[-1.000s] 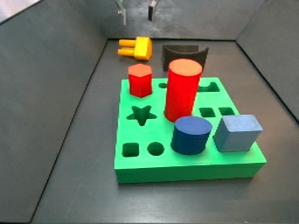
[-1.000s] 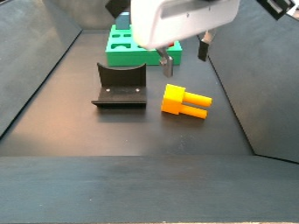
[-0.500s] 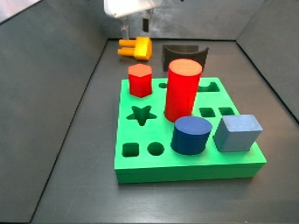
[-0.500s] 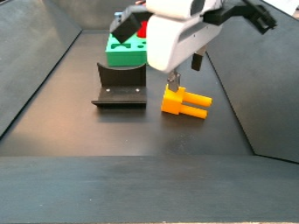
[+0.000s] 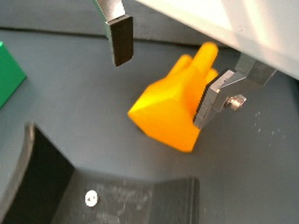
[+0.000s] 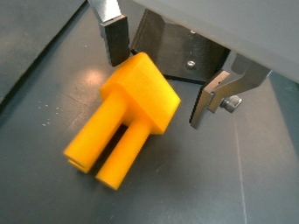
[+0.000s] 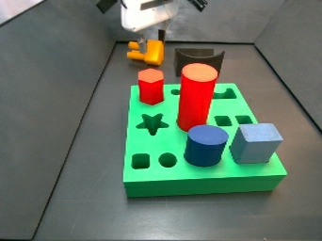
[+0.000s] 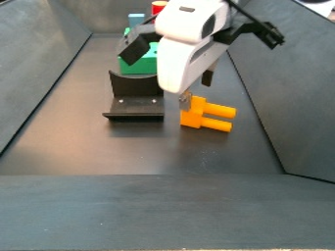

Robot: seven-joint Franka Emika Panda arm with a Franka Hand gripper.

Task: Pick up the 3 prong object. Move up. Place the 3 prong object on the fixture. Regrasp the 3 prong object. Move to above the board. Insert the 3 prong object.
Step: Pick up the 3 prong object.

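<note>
The 3 prong object (image 8: 206, 115) is a yellow-orange piece lying on its side on the dark floor, next to the fixture (image 8: 133, 98). My gripper (image 8: 187, 98) is down over it and open. In both wrist views the blocky body of the 3 prong object (image 5: 173, 103) (image 6: 138, 94) lies between the fingers (image 5: 121, 39) (image 6: 212, 99), with a clear gap on one side only. The gripper (image 5: 167, 74) (image 6: 162, 74) is not closed on it. In a side view the gripper (image 7: 149, 42) hides part of the 3 prong object (image 7: 141, 54). The green board (image 7: 201, 174) lies nearer that camera.
The board carries a red hexagonal peg (image 7: 151, 87), a tall red cylinder (image 7: 197, 94), a blue cylinder (image 7: 205, 144) and a grey-blue cube (image 7: 257, 143). Sloped dark walls bound the floor on both sides. The fixture (image 6: 176, 48) stands close beside the fingers.
My gripper has come down from above and now straddles the 3 prong object with its fingers still open. The piece has not moved.
</note>
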